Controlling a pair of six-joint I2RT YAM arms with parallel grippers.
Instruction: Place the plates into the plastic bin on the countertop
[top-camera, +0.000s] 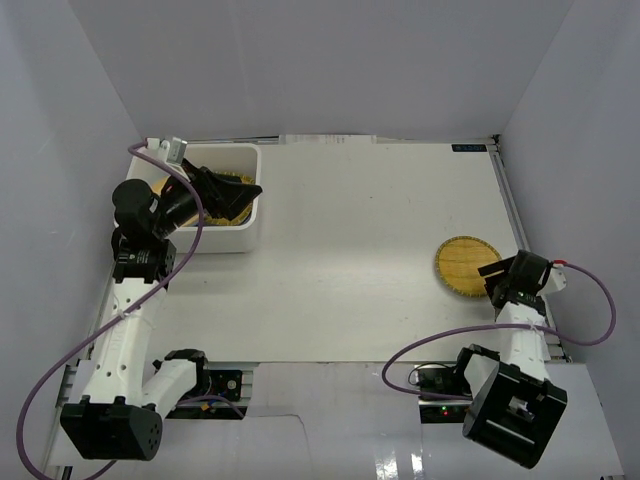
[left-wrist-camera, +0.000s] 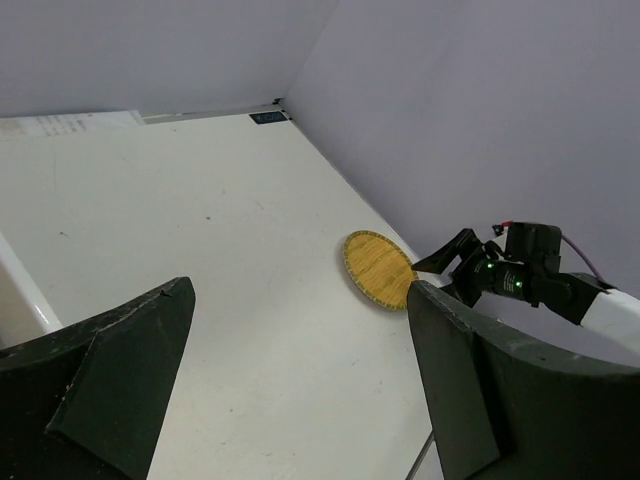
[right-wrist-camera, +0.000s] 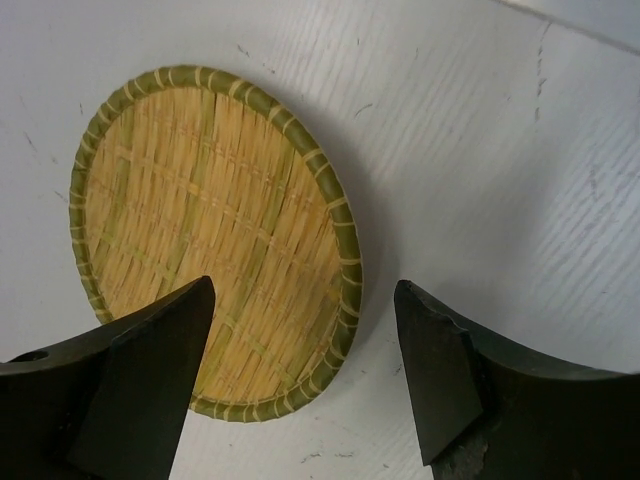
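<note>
Left claw over plastic bin, spread wide, empty, right claw tilted over woven plate, parted, empty

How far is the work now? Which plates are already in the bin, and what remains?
Done: a woven plate shows in the bin, mostly hidden under the open left gripper; more cannot be counted. In hand: nothing; the open right gripper stands over the rim of the one plate outside. Left: that plate, on the countertop.
</note>
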